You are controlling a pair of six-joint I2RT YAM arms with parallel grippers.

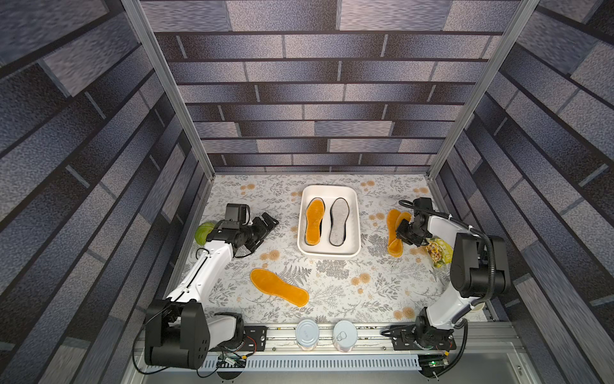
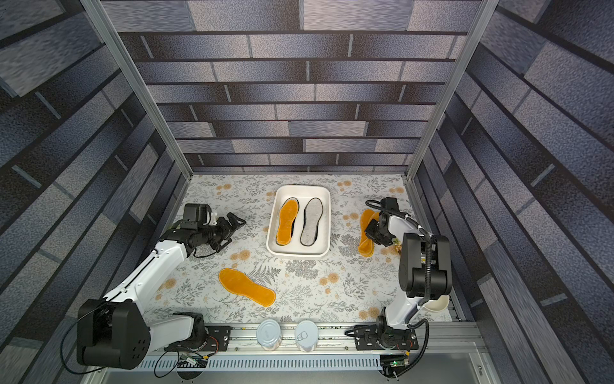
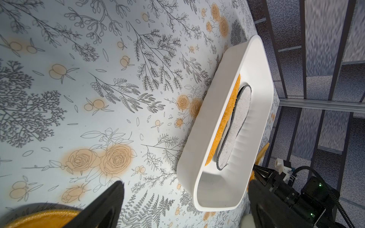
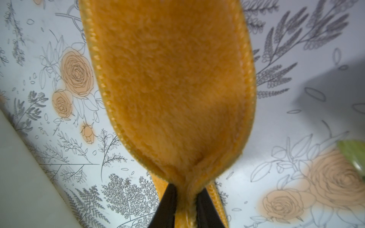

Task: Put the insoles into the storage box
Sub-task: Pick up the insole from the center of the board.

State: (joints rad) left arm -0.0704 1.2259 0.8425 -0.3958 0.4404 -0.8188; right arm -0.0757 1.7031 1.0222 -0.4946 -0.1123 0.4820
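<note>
Right gripper [image 4: 185,192] pinched on orange insole [image 4: 173,79]. Storage box [image 1: 329,255] sits just to its left, long axes roughly parallel. Left gripper [image 1: 269,221] wide open, empty.

The orange insole [image 4: 171,88] looks plush and fuzzy, the storage box [image 3: 199,138] smooth, faintly glossy plastic.

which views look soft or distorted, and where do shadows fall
Right wrist view: the pinched orange insole is soft, a dark shadow on the tablecloth. Left wrist view: left fingers blurred, storage box sharp. Both top views: walls splay with wide-angle distortion.
</note>
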